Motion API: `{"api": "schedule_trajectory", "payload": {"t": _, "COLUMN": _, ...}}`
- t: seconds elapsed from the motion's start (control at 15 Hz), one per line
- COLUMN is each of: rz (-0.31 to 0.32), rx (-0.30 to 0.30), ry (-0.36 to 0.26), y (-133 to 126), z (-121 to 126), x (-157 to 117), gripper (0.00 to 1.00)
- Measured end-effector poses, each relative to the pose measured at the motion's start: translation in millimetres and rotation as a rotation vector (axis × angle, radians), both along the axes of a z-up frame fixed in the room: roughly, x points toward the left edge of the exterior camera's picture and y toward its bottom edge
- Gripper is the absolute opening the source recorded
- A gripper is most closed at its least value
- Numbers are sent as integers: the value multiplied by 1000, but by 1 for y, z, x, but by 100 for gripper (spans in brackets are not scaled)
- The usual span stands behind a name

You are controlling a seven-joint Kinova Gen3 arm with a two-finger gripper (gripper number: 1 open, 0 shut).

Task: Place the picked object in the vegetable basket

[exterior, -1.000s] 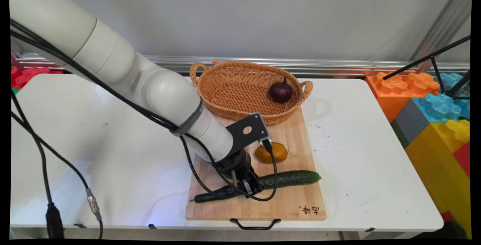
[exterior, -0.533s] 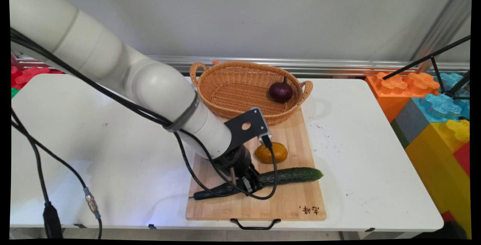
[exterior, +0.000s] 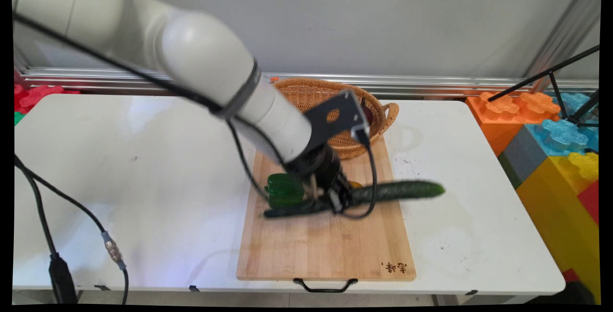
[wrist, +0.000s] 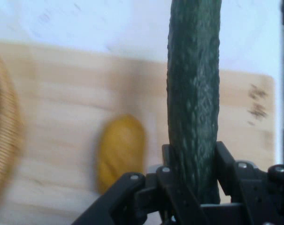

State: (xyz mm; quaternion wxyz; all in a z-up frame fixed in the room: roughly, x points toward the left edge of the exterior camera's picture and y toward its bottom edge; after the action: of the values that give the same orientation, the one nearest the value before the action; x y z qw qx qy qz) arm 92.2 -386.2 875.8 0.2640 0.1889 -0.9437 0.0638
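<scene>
Leftmost, the white bench (exterior: 119,168) is seen as a smooth, matt top with a few scuffs. On it a bamboo board (exterior: 325,250) is laid, pale and striped along its strips, with a black wire handle at its near edge and a small burnt mark at its near right corner. At the board's far left a green pepper (exterior: 283,190) is seen, glossy and lobed, just beside the gripper (exterior: 335,197).

A cucumber (exterior: 397,191) is clamped between the black fingers (wrist: 226,159), which are closed on it nearer its dark, thin left end. It is held roughly level and crosswise over the board, and its thicker right end is carried out past the board's right edge. It is judged to be raised clear of the wood, though the gap cannot be read exactly. In the hand view its skin is shown as dark green, pebbled and slightly ribbed, and the body looks firm and straight.

Beside the fingers a yellow-orange oval thing (wrist: 120,152) is seen lying on the board, smooth and rounded; what it is cannot be told. Behind the board a wicker basket (exterior: 378,111) is set, oval, tightly woven, with loop handles, and is partly hidden by the arm. Far right, beyond the bench, large plastic blocks (exterior: 550,130) in orange, blue and yellow are stacked.
</scene>
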Motion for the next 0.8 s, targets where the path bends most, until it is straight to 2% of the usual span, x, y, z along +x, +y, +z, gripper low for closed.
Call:
{"api": "schedule_trajectory", "payload": {"t": 0.13, "rz": -14, "rx": -63, "ry": -9, "y": -19, "z": 12, "x": 2, "gripper": 0}}
{"api": "schedule_trajectory", "payload": {"t": 0.4, "rz": -24, "rx": -215, "ry": -57, "y": -76, "z": 24, "x": 21, "gripper": 0}}
{"api": "schedule_trajectory", "payload": {"t": 0.6, "rz": -53, "rx": -326, "ry": -106, "y": -120, "z": 23, "x": 37, "gripper": 0}}
{"api": "schedule_trajectory", "payload": {"t": 0.8, "rz": -111, "rx": -397, "ry": -152, "y": -151, "z": 15, "x": 48, "gripper": 0}}
